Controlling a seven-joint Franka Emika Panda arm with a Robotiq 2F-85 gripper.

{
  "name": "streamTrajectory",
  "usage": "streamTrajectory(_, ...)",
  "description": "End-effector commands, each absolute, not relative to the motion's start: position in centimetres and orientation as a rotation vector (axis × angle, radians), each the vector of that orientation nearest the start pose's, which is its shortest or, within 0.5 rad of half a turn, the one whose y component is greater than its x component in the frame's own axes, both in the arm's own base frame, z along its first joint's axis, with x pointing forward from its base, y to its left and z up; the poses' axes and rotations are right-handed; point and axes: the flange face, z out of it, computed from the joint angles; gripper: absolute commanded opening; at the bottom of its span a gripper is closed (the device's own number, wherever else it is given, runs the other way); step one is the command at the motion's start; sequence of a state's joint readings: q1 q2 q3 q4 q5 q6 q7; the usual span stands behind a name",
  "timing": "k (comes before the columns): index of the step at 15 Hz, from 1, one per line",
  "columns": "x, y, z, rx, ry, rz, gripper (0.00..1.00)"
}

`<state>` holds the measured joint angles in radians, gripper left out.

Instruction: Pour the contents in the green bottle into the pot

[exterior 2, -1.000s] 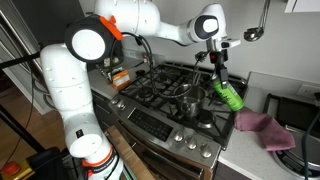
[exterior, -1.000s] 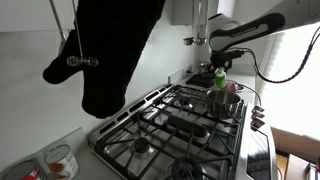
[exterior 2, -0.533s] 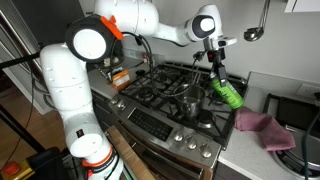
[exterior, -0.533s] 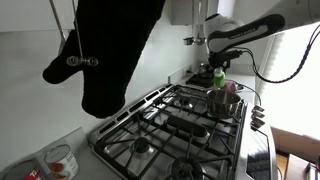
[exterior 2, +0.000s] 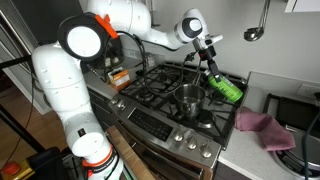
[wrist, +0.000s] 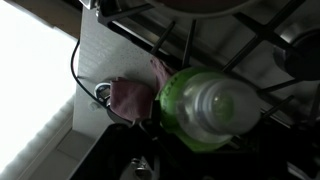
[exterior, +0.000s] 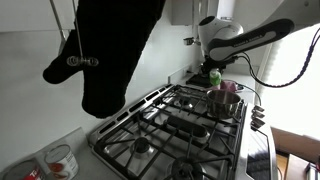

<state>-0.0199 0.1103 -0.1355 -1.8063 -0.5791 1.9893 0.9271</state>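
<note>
Pinches the bottle [exterior 2: 226,89] near its upper end in the claw [exterior 2: 212,74], fingers pressed onto the green body. Holds it in the air close beside the pot [exterior: 225,102], higher than the rim and touching neither rim nor wall. Tips it far over: long axis slanting down from the claw, away from the pot. Turns a pale round end toward the wrist camera; cannot tell cap from base. Beyond the bottle from the pot: pink cloth [exterior 2: 262,126], lying crumpled.

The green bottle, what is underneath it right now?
In the wrist view the green bottle hangs above black stove grates, a pinkish cloth showing beside it. The bottle's own body hides whatever lies straight below.
</note>
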Motion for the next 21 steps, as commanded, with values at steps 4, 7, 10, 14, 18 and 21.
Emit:
streamTrajectory(4,56.2,-10.9,48.8,-3.289,1.511,-0.781,0.45)
streamTrajectory(7,57.2,-11.0,48.5,-3.285,1.533,-0.720,0.70)
streamTrajectory(10,56.7,-10.9,48.6,-3.279,1.537,-0.729,0.70)
streamTrajectory(14,56.8,-8.5,48.7,-3.361,1.451,-0.776,0.45)
streamTrajectory(18,55.2,-6.2,48.4,-3.471,1.417,-0.828,0.45)
streamTrajectory(21,53.9,-5.5,47.5,-3.477,1.417,-0.924,0.45)
